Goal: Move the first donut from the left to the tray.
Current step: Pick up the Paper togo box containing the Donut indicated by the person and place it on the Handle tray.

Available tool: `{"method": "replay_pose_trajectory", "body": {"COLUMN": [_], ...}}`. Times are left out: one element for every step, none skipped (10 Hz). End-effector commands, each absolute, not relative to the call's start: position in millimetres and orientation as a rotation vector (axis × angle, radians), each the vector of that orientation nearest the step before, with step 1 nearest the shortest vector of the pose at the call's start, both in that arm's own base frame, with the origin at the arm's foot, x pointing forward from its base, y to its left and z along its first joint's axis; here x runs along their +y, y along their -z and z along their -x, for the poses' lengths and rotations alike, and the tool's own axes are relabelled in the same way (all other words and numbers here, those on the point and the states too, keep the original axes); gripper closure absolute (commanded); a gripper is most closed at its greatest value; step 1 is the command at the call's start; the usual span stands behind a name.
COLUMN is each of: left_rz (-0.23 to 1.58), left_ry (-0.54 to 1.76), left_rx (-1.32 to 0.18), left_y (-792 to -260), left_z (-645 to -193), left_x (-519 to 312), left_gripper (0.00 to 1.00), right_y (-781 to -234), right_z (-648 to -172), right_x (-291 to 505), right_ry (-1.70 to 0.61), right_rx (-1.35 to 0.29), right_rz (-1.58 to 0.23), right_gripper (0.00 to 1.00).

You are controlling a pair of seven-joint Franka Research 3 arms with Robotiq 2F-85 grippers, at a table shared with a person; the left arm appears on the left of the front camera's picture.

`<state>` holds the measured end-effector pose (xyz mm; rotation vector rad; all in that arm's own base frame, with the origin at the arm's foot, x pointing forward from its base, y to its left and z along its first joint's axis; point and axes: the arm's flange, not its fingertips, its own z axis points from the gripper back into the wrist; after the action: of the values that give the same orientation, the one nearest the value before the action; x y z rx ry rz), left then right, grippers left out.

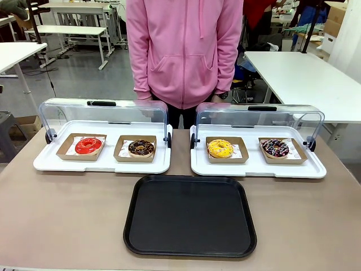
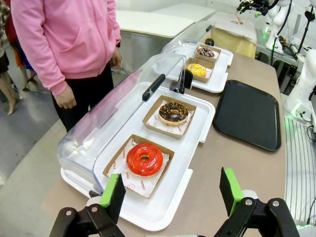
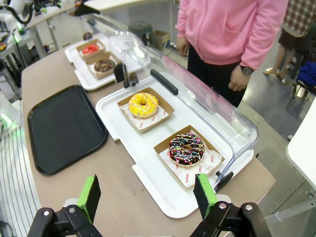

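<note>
Red donut (image 1: 88, 145): in brown holder on left white tray (image 1: 101, 165), beside chocolate donut (image 1: 141, 148)
Clear lid (image 1: 104, 113): raised behind
Liner (image 2: 129, 174): red print, unreadable
Black tray (image 1: 190, 248): centre, near edge
Left gripper (image 2: 173, 185): wide
Right gripper (image 3: 147, 191): wide

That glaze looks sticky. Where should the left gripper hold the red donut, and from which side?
Probably the brown holder, across its opposite walls, coming down from the robot's side: the lid is tipped back toward the person, and the walls spare the red donut.
</note>
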<state>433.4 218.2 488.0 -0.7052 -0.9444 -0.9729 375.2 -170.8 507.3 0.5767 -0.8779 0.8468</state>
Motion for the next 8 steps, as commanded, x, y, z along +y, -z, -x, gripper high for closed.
{"method": "replay_pose_trajectory", "body": {"left_rz": [0.701, 0.701, 0.701, 0.701, 0.701, 0.701, 0.701, 0.701], "left_ry": [0.97, 0.97, 0.97, 0.97, 0.97, 0.97, 0.97, 0.97], "left_rx": [-0.938, -0.938, -0.938, -0.938, -0.938, -0.938, -0.938, -0.938], "left_y": [-488.5, -488.5, -488.5, -488.5, -488.5, -488.5, -488.5, -488.5], "left_z": [-433.9, -433.9, -433.9, -433.9, -433.9, -433.9, -433.9, -433.9], "left_x": [217.5, 217.5, 217.5, 217.5, 217.5, 217.5, 217.5, 217.5], "left_gripper": [0.0, 0.0, 0.0, 0.0, 0.0, 0.0, 0.0, 0.0], "right_y": [-507.1, -507.1, -507.1, -507.1, -507.1, -507.1, -507.1, -507.1], "right_z": [-377.3, -377.3, -377.3, -377.3, -377.3, -377.3, -377.3, -377.3], "right_x": [-169.3, -169.3, -169.3, -169.3, -169.3, -169.3, -169.3, -169.3], "right_ry": [-0.849, -0.849, -0.849, -0.849, -0.849, -0.849, -0.849, -0.849], "right_rx": [-0.904, -0.904, -0.904, -0.904, -0.904, -0.904, -0.904, -0.904], "right_rz": [-0.585, -0.585, -0.585, -0.585, -0.585, -0.585, -0.585, -0.585], "right_gripper": [0.0, 0.0, 0.0, 0.0, 0.0, 0.0, 0.0, 0.0]}}
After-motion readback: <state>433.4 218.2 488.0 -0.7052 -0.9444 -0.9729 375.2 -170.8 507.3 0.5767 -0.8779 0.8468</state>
